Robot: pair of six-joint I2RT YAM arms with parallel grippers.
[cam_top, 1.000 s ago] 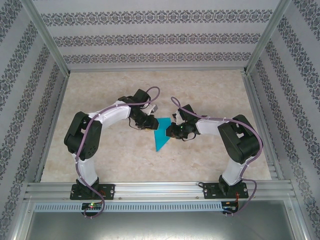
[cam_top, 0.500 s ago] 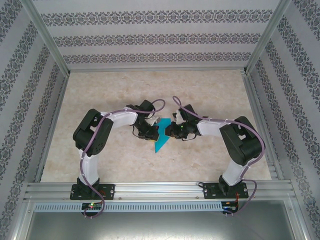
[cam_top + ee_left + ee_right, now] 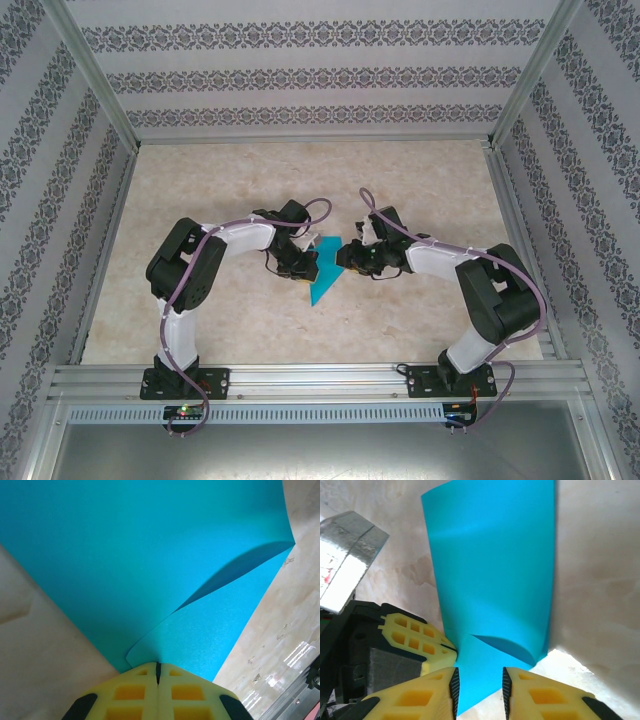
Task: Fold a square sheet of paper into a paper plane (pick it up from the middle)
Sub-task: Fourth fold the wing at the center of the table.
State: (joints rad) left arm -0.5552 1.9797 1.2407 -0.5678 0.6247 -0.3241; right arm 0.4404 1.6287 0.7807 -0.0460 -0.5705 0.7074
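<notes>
On the desk the right arm has drawn back a little toward 3 o'clock. The left arm, which swung in a second ago, stays where it stood half a second ago. Between them, near the desk's centre, lies the square sheet of paper, partly folded, its narrow end pointing to 6 o'clock. The left tool has clamped shut on the sheet's 9 o'clock edge (its wrist view shows the yellow pads meeting with the curled blue layers nipped between them). The right tool, on the 3 o'clock side, has just parted its jaws, and blue paper shows in the gap unpinched. I judge this a handover: the left tool now holds the fold, freeing the right to regrip or press a crease.
</notes>
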